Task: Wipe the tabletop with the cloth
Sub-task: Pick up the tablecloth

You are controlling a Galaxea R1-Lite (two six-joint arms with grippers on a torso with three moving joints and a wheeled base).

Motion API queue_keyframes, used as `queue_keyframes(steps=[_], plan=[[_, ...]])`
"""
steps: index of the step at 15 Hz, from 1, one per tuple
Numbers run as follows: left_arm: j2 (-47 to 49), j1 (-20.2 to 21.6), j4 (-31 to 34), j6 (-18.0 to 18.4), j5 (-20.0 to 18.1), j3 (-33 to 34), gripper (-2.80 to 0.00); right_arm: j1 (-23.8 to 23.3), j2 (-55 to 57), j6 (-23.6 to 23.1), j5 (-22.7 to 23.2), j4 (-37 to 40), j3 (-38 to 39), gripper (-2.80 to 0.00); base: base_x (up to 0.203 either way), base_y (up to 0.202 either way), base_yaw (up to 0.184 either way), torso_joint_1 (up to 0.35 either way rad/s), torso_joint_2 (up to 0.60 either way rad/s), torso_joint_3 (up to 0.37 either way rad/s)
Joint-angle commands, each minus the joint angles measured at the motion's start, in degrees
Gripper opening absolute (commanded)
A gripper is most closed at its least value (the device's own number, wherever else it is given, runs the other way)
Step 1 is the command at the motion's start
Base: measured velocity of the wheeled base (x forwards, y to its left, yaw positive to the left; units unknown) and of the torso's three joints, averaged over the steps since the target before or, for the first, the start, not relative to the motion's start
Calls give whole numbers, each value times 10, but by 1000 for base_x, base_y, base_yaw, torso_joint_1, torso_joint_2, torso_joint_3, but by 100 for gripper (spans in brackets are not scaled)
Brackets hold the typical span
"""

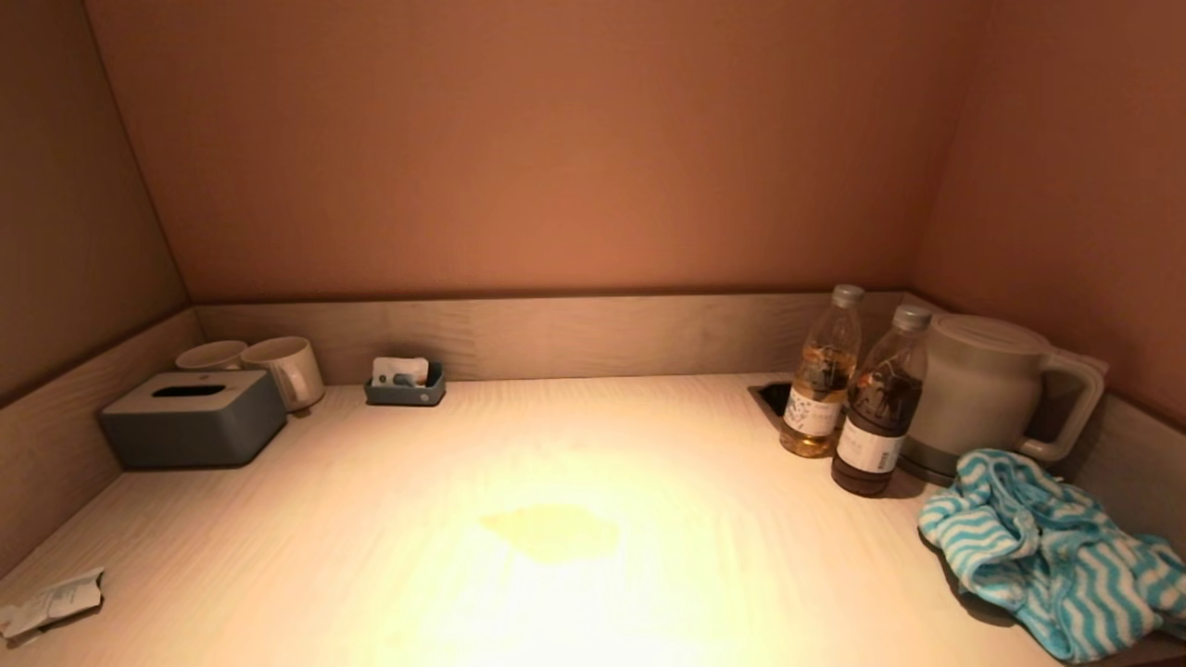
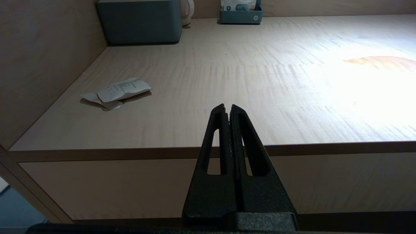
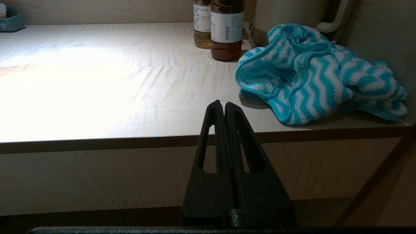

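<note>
A crumpled blue-and-white striped cloth [image 1: 1047, 551] lies at the front right corner of the light wooden tabletop [image 1: 649, 435]; it also shows in the right wrist view [image 3: 312, 71]. A yellowish stain [image 1: 551, 531] sits at the middle front of the tabletop and shows in the left wrist view [image 2: 383, 61]. My right gripper [image 3: 225, 104] is shut and empty, below and in front of the table's front edge, left of the cloth. My left gripper [image 2: 227, 107] is shut and empty, in front of the table edge on the left side. Neither gripper shows in the head view.
Two drink bottles [image 1: 820, 375] [image 1: 878, 417] and a kettle [image 1: 987, 389] stand behind the cloth. A grey tissue box [image 1: 195, 417], two mugs [image 1: 287, 369] and a small blue tray [image 1: 405, 382] stand at the back left. A crumpled paper [image 1: 51, 602] lies front left. Walls enclose three sides.
</note>
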Motion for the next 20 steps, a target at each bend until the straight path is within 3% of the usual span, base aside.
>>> queue_keyframes(steps=[1, 20], plan=[[0, 0, 0, 0, 0, 0, -280, 0, 1, 0, 0, 0, 0, -280, 0, 0, 0, 0, 0, 0], [0, 0, 0, 0, 1, 0, -280, 0, 1, -5, -2, 0, 0, -280, 0, 0, 0, 0, 0, 0]])
